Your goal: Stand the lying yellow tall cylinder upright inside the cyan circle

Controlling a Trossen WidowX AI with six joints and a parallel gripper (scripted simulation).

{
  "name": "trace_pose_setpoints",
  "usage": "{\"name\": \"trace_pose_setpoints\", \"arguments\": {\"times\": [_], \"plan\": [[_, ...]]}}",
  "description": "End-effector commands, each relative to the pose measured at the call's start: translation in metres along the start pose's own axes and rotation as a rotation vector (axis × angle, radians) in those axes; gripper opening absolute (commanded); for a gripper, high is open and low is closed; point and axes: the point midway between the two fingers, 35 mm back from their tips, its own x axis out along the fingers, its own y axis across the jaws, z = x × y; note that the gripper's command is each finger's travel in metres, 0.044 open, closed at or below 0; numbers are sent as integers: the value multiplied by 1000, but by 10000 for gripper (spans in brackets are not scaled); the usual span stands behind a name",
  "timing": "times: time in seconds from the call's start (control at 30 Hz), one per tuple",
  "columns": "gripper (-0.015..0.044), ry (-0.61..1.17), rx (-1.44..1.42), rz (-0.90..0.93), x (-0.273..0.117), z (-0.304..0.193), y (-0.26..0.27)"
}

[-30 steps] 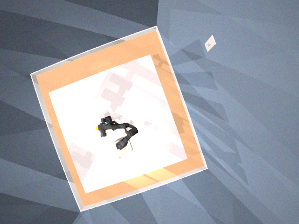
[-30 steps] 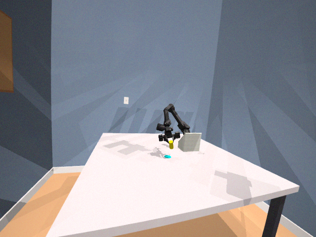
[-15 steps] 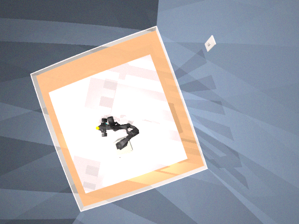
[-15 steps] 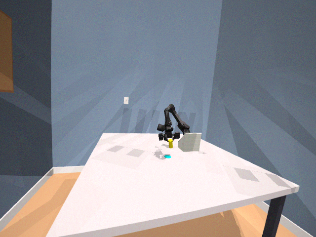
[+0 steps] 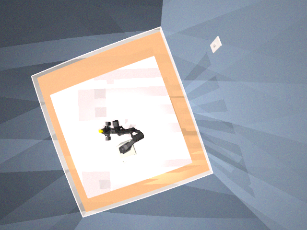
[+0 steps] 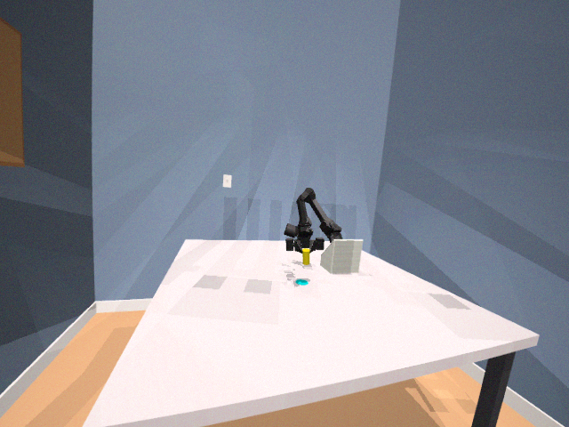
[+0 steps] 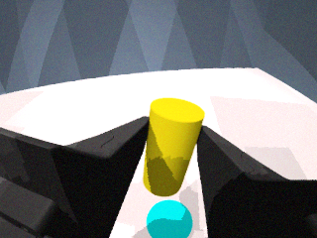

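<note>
The black metal jaws [image 5: 101, 131] [image 6: 306, 255] hold the tall yellow cylinder [image 5: 100, 131] [image 6: 306, 257] [image 7: 172, 144], already upright, above the bench [image 5: 138, 98] [image 6: 229, 349] [image 7: 114, 94]; lowering into the flat cyan circle [image 6: 301, 282] [image 7: 169, 219], release and withdrawal remain.

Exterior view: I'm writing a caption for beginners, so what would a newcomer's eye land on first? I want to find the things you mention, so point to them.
Probably the bright yellow cylinder [image 5: 100, 131] [image 6: 306, 256] [image 7: 173, 146], held near upright in the black gripper [image 5: 103, 131] [image 6: 306, 251] [image 7: 173, 127] above the white table [image 5: 138, 104] [image 6: 321, 349] [image 7: 99, 99]. Next comes the cyan circle [image 6: 301, 282] [image 7: 169, 220] on the tabletop, lower in that picture than the cylinder.
</note>
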Motion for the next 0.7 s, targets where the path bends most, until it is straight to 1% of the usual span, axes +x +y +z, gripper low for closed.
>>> {"name": "trace_pose_setpoints", "arguments": {"times": [0.0, 0.67], "plan": [[105, -27, -18, -14, -3, 1, 1], [105, -135, -104, -91, -18, 8, 1]]}}
